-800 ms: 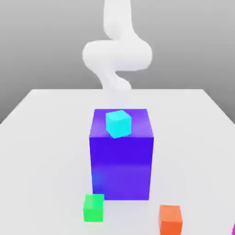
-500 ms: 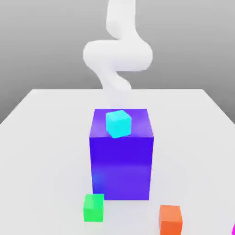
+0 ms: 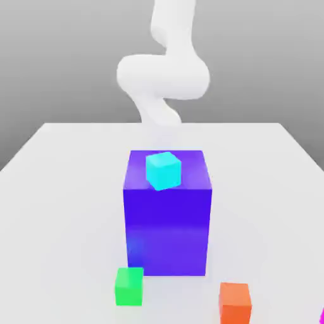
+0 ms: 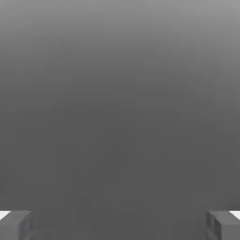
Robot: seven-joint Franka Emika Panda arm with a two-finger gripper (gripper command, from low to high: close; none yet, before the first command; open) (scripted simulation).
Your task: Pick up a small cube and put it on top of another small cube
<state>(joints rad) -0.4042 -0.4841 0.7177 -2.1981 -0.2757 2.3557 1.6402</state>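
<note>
A thin sliver of the small magenta cube peeks in at the lower edge on the exterior view's right. A small green cube and a small orange cube rest on the white table in front of the big blue-violet block. On that block's top sits a small cyan cube. The white arm rises behind the block, well above the table. In the hand view my gripper is open, its fingertips far apart with only grey background between them.
The big block stands mid-table and hides the area right behind it. The table's far edge runs behind the arm's base. Bare table surface stretches along both sides of the block.
The arm's upper link has shifted slightly toward the exterior view's right. The cubes and the block have not moved.
</note>
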